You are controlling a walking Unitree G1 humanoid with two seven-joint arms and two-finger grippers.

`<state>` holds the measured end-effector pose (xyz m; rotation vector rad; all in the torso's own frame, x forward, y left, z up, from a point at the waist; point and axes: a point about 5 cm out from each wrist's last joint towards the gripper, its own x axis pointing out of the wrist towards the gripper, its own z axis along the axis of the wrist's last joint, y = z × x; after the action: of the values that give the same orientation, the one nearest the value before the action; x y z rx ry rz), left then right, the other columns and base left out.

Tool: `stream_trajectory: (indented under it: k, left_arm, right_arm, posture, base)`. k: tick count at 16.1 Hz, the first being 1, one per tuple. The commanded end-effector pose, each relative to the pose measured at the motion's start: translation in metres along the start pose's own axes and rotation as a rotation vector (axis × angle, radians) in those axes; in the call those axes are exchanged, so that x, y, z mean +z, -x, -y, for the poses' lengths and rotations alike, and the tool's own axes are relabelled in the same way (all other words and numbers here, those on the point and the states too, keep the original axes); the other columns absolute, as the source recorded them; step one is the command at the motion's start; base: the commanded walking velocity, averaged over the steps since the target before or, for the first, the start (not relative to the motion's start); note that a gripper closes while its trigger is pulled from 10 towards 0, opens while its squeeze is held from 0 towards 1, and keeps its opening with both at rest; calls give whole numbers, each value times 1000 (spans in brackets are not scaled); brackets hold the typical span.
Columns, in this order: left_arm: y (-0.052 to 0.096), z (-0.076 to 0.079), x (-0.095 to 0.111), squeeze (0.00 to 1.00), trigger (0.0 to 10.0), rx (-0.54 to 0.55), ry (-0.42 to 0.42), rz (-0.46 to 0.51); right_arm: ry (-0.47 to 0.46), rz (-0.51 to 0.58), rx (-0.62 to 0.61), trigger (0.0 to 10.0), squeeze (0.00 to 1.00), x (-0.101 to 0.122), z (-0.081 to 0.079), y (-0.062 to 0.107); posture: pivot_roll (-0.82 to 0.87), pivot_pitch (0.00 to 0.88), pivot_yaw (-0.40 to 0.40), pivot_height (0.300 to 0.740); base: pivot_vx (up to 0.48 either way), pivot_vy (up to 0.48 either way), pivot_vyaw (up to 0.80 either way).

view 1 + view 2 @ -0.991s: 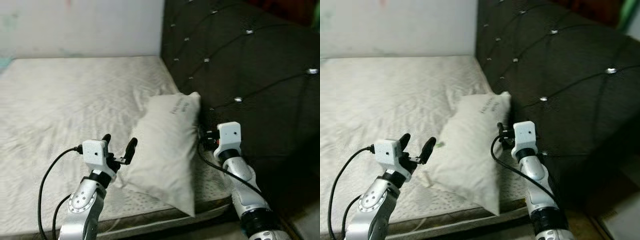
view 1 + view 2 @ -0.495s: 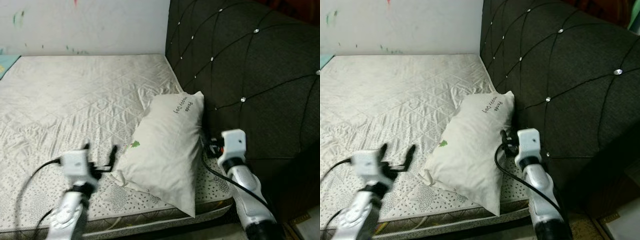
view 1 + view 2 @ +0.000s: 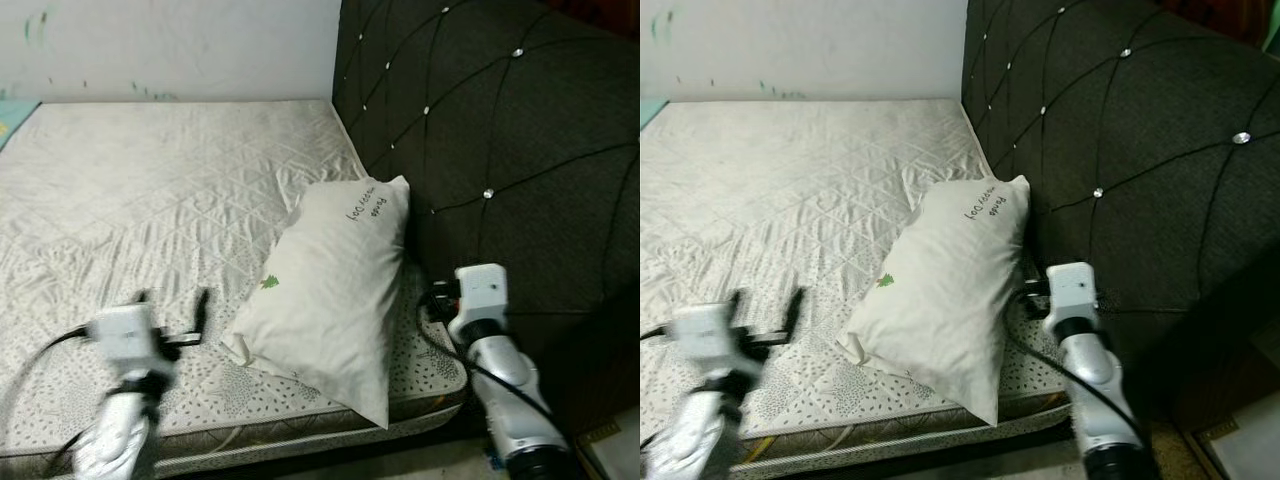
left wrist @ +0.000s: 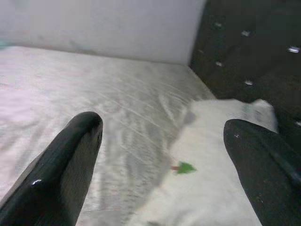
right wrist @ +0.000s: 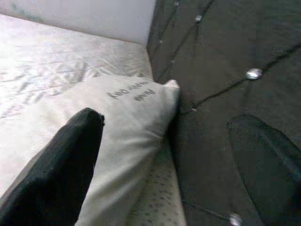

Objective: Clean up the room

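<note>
A white pillow (image 3: 335, 295) lies on the quilted mattress (image 3: 150, 200) of the bed, its far end against the dark tufted headboard (image 3: 500, 130) and its near corner hanging over the bed's front edge. The left tool (image 3: 172, 305), blurred, hovers released just beside the pillow's left edge. The right tool (image 5: 183, 155) is released between pillow and headboard.

Two silver jointed arms w/ white boxy wrist blocks, black cables, glossy black fingers (image 4: 70, 160) (left arm blurred).
</note>
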<state>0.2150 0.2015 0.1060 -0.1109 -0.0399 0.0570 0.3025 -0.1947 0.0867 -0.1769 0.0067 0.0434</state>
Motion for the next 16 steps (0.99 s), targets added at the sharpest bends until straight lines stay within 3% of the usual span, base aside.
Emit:
stream_trajectory:
  k: [1,4,9,10,11,16]
  left_arm:
    - [8,-8,2,0,10000,43,-9,-12]
    - [20,-18,-1,0,10000,96,-11,-37]
    - [9,-9,0,0,10000,65,-4,-23]
    - [6,-8,0,0,10000,55,-3,-22]
    - [3,-6,0,0,10000,38,-5,-21]
    - [-3,-4,1,0,10000,21,-4,-13]
  right_arm:
    - [-1,-17,-24,10000,0,-2,10,1]
    - [3,-20,-22,10000,0,-3,15,1]
    - [-29,5,4,10000,0,3,2,-6]
    - [9,6,10,10000,0,4,1,-6]
    - [40,14,18,10000,0,4,-2,-6]
    - [-22,20,14,10000,0,4,-5,-8]
  posture:
    - [3,66,-51,740]
    - [19,58,-65,740]
    - [15,30,-59,740]
    - [14,29,-58,740]
    - [14,22,-54,740]
    - [19,8,-53,740]
  base:
    - [0,0,0]
    - [0,0,0]
    - [0,0,0]
    - [0,0,0]
    - [0,0,800]
    - [0,0,584]
